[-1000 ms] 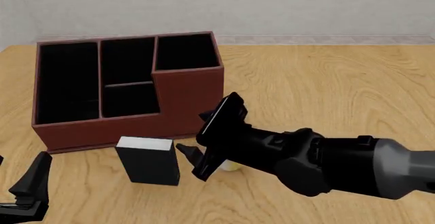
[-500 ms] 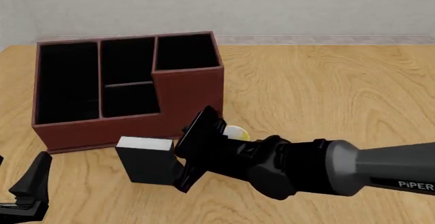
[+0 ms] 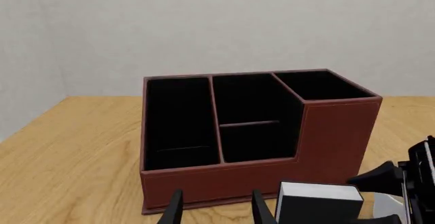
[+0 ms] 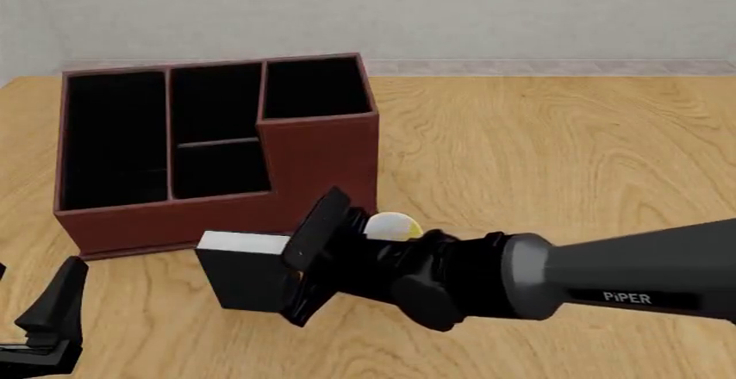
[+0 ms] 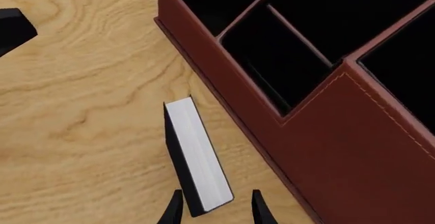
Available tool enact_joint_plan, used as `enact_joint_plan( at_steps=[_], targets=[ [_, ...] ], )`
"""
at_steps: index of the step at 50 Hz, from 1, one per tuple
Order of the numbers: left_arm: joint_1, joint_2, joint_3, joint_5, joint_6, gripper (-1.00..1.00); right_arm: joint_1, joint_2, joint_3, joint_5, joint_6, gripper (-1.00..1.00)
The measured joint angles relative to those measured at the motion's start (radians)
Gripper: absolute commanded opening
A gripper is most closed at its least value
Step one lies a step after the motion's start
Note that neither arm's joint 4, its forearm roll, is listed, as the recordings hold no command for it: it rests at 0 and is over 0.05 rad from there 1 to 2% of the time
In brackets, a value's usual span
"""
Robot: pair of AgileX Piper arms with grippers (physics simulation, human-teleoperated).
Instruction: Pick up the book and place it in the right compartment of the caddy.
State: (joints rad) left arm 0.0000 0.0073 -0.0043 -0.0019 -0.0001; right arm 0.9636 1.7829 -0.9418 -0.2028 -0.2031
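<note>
The black book (image 4: 244,274) with a white page edge stands upright on the table in front of the caddy (image 4: 219,211). My right gripper (image 4: 295,284) is at the book's right side. In the right wrist view its open fingers (image 5: 174,210) straddle the end of the book (image 5: 197,155), with small gaps on both sides. The right compartment (image 4: 313,86) is the tall, empty end block. Low at the near left, my left gripper (image 4: 52,319) stays open and holds nothing. From its wrist view I see the caddy (image 3: 258,175) and the book (image 3: 318,203).
A white-and-yellow mug (image 4: 391,224) stands just behind the right arm, close to the caddy's front right corner. The other caddy compartments (image 4: 115,138) are empty. Bare wooden table (image 4: 552,155) stretches to the right, and a wall rises behind the caddy.
The right gripper has moved left and down, up to the book's right side, and its fingers now flank the book. The mug now shows behind the arm. The left arm has not moved.
</note>
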Motion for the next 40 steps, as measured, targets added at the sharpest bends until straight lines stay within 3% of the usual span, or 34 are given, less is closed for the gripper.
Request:
enact_joint_plan(
  at_steps=[27,28,40],
  targets=[
    [0.0,0.0,0.0,0.0,0.0,1.0,0.04,0.053,-0.021,-0.005,0.02,1.0],
    [0.0,0.0,0.0,0.0,0.0,1.0,0.042,0.051,-0.02,-0.006,0.021,-1.0],
    [0.0,0.0,0.0,0.0,0.0,1.0,0.047,0.015,0.015,-0.03,0.012,-1.0]
  ],
)
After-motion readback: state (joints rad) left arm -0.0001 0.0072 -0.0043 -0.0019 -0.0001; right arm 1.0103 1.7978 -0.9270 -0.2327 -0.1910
